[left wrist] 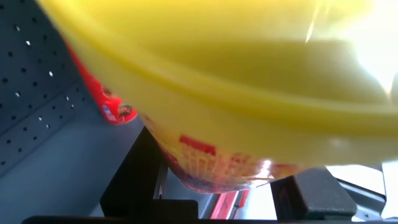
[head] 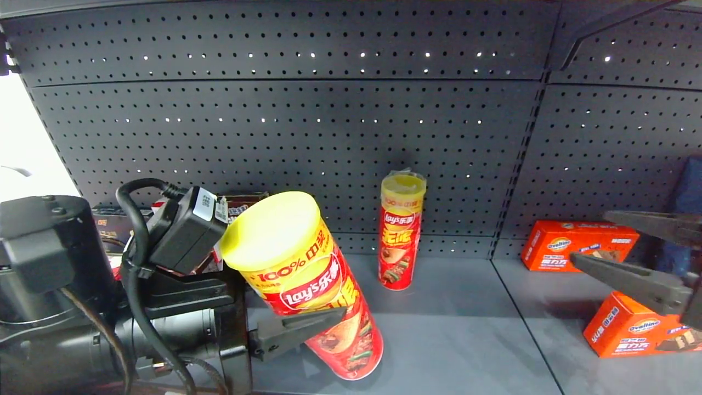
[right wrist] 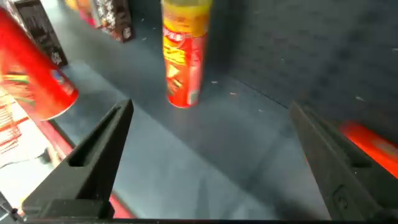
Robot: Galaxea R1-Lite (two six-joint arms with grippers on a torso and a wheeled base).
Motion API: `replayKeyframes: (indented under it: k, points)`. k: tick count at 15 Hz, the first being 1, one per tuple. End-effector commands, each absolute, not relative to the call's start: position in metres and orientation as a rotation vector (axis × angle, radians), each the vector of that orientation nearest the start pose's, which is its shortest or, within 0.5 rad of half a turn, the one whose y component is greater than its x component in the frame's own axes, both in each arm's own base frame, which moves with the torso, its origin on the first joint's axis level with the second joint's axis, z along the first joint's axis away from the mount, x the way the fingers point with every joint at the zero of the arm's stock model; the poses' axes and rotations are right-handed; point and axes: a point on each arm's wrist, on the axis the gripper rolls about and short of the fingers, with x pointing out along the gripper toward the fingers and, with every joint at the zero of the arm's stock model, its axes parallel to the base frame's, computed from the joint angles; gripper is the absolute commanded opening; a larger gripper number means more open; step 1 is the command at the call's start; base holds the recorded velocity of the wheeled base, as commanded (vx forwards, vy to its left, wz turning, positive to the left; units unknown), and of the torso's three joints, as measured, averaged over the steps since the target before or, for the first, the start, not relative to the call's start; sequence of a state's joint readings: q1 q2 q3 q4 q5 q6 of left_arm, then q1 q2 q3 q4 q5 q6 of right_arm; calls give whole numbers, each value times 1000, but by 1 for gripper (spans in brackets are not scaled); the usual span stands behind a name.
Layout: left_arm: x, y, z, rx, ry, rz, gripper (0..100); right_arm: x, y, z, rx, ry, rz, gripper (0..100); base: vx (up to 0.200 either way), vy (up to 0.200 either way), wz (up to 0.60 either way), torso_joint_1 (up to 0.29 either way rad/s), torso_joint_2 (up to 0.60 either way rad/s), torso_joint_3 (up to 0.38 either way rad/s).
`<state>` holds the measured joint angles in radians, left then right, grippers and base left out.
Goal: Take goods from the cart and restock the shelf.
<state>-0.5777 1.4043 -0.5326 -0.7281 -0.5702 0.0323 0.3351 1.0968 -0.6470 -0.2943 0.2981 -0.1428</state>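
Nearest, at the shelf front: the left gripper (head: 312, 321) is seen clamped on a chip can (head: 307, 274) with a yellow lid. One dark finger (head: 299, 329) is laid across the can's lower red half; the other finger is hidden behind it. The can is tilted, with the lid leaning toward the left and the base toward the shelf (head: 455, 329) front. Whether the base touches the shelf surface cannot be told. In the left wrist view the yellow lid rim (left wrist: 236, 93) is recorded close up, with the red body held between the two fingers (left wrist: 134, 180).

To the right, at the front of the neighbouring bay, an orange box (head: 630, 329) is noted lying flat. The right gripper (head: 589, 237) is held above that bay with its jaws spread wide and nothing between them; the same wide gap is recorded in the right wrist view (right wrist: 210, 109).

Farther back, a second chip can (head: 401, 230) is found upright on the shelf, well apart from the held one and just before the rear panel. A second orange box (head: 570, 244) is set at the back of the right bay. Dark boxes (head: 241, 200) are lined up at the rear left, partly hidden behind the left arm. The shelf is backed by a dark pegboard (head: 307, 126).
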Motion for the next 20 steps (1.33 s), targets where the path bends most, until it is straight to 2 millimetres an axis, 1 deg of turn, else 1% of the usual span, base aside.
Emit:
replayKeyframes:
  k: [1,4,6,8,9,13,16,17,18,20]
  points:
    - [178,-130,197,29,132,-1148,0,196,77,223,-129,188,736,100,0,0,0,0,0,0]
    - [179,-128,194,28,145,-1138,0,226,82,215,-173,199,764,100,0,0,0,0,0,0]
    - [183,-123,194,29,145,-1111,0,252,90,218,-171,181,794,100,0,0,0,0,0,0]
    - [183,-123,193,29,147,-1111,0,265,95,221,-170,160,814,100,0,0,0,0,0,0]
    - [183,-121,193,29,149,-1102,0,284,102,219,-172,151,821,100,0,0,0,0,0,0]
    - [187,-115,191,28,155,-1068,0,314,116,203,-164,126,907,100,0,0,0,0,0,0]
    - [188,-114,191,27,153,-1065,0,329,123,191,-157,69,1018,100,0,0,0,0,0,0]
    - [188,-114,190,27,155,-1065,0,329,123,191,-157,69,1019,100,0,0,0,0,0,0]
    - [192,-116,190,28,154,-1065,0,333,126,185,-155,58,1051,100,0,0,0,0,0,0]
    - [192,-116,190,28,156,-1065,0,334,129,182,-153,66,1063,100,0,0,0,0,0,0]
